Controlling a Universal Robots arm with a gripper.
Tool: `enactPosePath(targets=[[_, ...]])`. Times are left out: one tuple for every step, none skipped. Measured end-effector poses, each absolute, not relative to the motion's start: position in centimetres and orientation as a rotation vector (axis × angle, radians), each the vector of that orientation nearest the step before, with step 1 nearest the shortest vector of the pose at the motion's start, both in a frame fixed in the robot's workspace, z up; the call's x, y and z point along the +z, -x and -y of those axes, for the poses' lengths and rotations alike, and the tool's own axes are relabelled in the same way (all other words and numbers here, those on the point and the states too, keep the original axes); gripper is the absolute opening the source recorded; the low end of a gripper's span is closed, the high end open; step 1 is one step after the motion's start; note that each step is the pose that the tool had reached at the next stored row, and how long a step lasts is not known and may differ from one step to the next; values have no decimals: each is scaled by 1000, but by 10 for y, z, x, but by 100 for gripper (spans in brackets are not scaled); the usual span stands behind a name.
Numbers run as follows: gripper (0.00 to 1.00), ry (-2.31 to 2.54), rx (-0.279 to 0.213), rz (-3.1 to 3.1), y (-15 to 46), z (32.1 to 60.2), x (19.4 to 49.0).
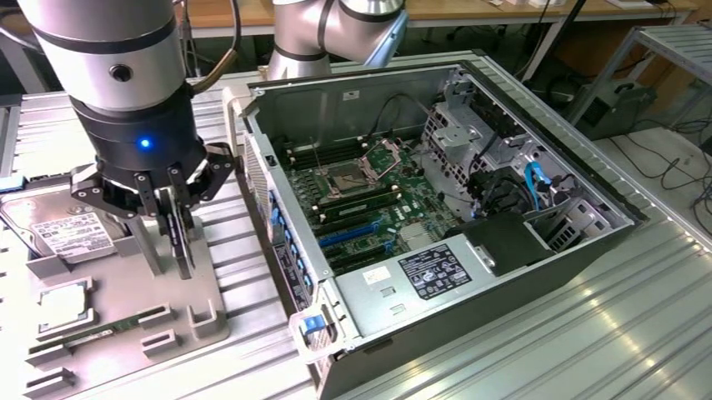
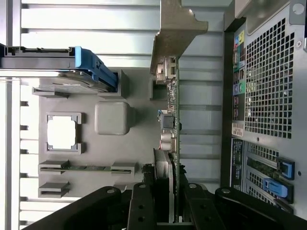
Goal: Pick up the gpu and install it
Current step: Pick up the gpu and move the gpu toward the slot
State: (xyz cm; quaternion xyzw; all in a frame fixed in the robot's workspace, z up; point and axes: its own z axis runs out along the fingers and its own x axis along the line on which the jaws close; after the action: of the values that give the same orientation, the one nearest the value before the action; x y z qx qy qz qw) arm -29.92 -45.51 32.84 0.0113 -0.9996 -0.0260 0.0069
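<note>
**A:** ok so where's the gpu (image 2: 173, 125) at? In the wrist view I get it edge-on, running straight away from the camera, with the gripper (image 2: 167, 189) clenched on the near end. There's one dark finger (image 2: 142, 203) on each face of the card. You can see the silver-beige bracket (image 2: 176, 33) at the far end, and the little connectors and caps along the board.

**B:** yeah, it's grasped for sure. The exterior view adds the rest. The card hangs upright on its edge under the arm (image 1: 106, 58), in the left half of the frame, over the grey tray (image 1: 212, 333). Can't tell if its lower edge touches the tray or not.

**A:** The wrist cam also has the perforated back panel (image 2: 268, 81) of the computer case right beside the card.

**B:** From outside you look down into that case instead. It's open, with the motherboard (image 1: 356, 196) mid-frame and blue slots toward its lower edge. On the tray there's a hard drive (image 1: 62, 233) with a white label at far left. Below that are a processor chip (image 1: 65, 304) and a memory stick (image 1: 112, 323).

**A:** and the surface?

**B:** A ribbed metal table (image 1: 534, 350), with glare across the lower right. There's a wooden desk (image 1: 501, 10) along the top edge and cables (image 1: 679, 167) on the floor at the right.
</note>
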Motion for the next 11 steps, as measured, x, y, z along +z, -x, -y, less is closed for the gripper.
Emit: enactPosePath(targets=[[28,-35,-81,3127,299,455,329],[28,-35,-82,3127,299,455,330],[28,-35,-82,3127,299,455,331],[28,-35,-83,3127,299,455,333],[28,-35,-83,3126,299,455,334],[28,-35,-84,3126,299,455,335],[28,-35,-85,3127,299,455,337],[28,-35,-86,3126,299,455,338],[28,-35,-86,3127,299,455,339],[28,-35,-87,3126,299,455,340],[28,-35,-88,3126,299,455,342]])
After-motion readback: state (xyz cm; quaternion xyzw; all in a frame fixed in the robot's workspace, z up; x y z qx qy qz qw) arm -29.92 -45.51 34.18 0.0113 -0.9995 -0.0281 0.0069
